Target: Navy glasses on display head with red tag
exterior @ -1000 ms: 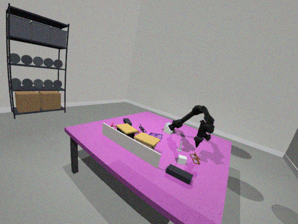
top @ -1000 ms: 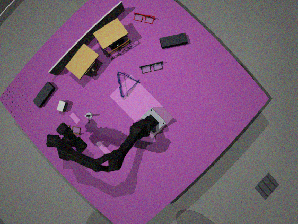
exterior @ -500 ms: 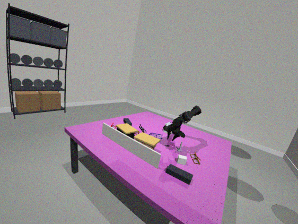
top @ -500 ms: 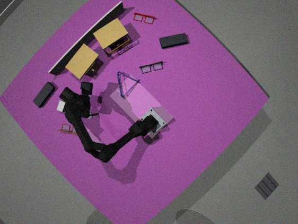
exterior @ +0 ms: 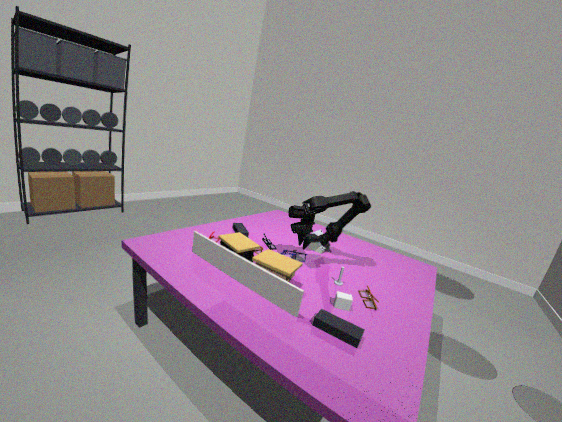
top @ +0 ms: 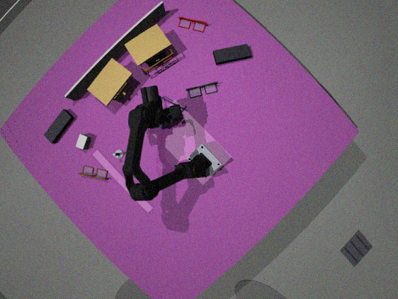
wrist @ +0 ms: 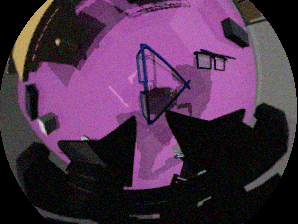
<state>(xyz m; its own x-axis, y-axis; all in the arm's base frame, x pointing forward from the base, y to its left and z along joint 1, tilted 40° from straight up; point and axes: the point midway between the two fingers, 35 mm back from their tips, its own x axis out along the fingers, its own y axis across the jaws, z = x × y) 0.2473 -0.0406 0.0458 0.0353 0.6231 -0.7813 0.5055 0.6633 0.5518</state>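
Note:
The navy glasses (top: 184, 108) (exterior: 287, 254) (wrist: 144, 47) lie with temples spread and their tips crossing. My gripper (exterior: 304, 244) (wrist: 150, 116) is open with nothing between its fingers. It is over the glasses, whose lower corner shows just past the fingertips in the wrist view; the arm hides part of them from above. Two display heads have flat yellow tops. The nearer head (top: 110, 81) (exterior: 278, 263) has a bare face with a small nose. The other head (top: 148, 44) (exterior: 240, 242) wears brown glasses (top: 166, 57). I cannot make out a red tag on either.
A low wall (top: 117, 49) (exterior: 245, 272) stands behind the heads. Black glasses (top: 195, 93) (wrist: 203, 61), red glasses (top: 192, 20) and brown glasses (top: 88, 170) (exterior: 369, 298) lie around. Dark blocks (top: 232, 54) (exterior: 338, 328), a white block (top: 82, 142) and a small stand (top: 118, 154) (exterior: 341, 276) are also there.

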